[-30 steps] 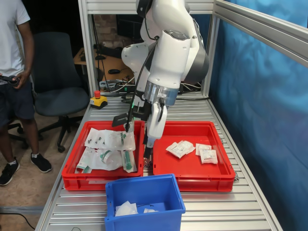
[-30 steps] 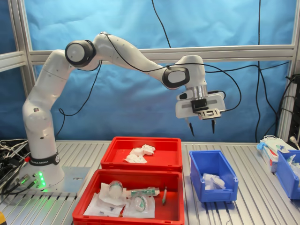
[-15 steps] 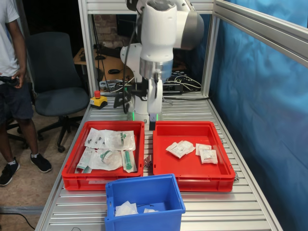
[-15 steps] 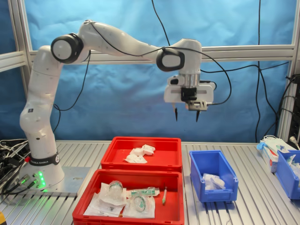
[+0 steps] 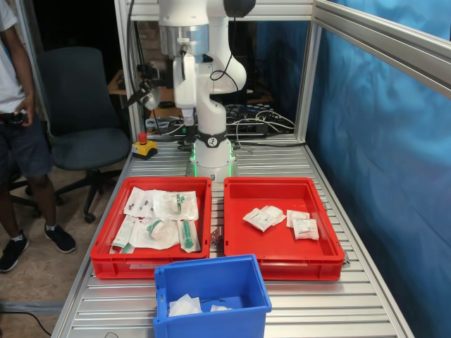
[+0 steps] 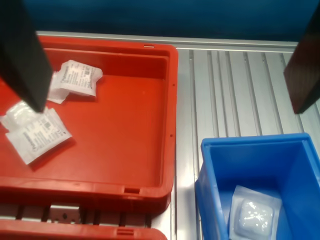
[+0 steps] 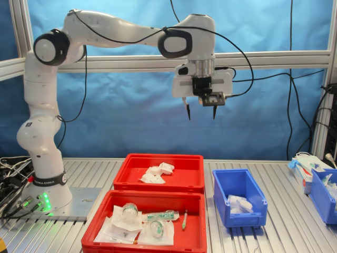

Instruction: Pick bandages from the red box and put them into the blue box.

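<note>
- Bandages (image 5: 266, 217) – a few small white packets – lay in the red box (image 5: 320, 243), grouped toward the first exterior view's right half of its floor; in the wrist view the packets (image 6: 35, 132) sat near one end of the tray, touching or overlapping each other
- Red box in the second exterior view (image 7: 192, 182) stood behind a second red tray (image 7: 197, 224) that held larger clear packets with green marks (image 7: 158, 229)
- Blue box (image 5: 211, 278) stood on the ribbed metal worktop (image 5: 331, 303) in front of both trays, just beside them; in the second exterior view it (image 7: 239, 182) was to the second exterior view's right of the red trays
- One padded white packet (image 6: 255, 216) already lay on the blue box's floor – in the first exterior view two white pieces (image 5: 185, 305) showed there
- Gripper (image 7: 200, 112) hung high above the worktop, well apart from every box, roughly over the gap between the red box and the blue box
- Its jaws were spread wide, with nothing between them; the dark fingers (image 6: 22, 55) framed the wrist view at both sides
- A person (image 5: 17, 134) stood by an office chair (image 5: 84, 113) beyond the frame, at the first exterior view's left
</note>
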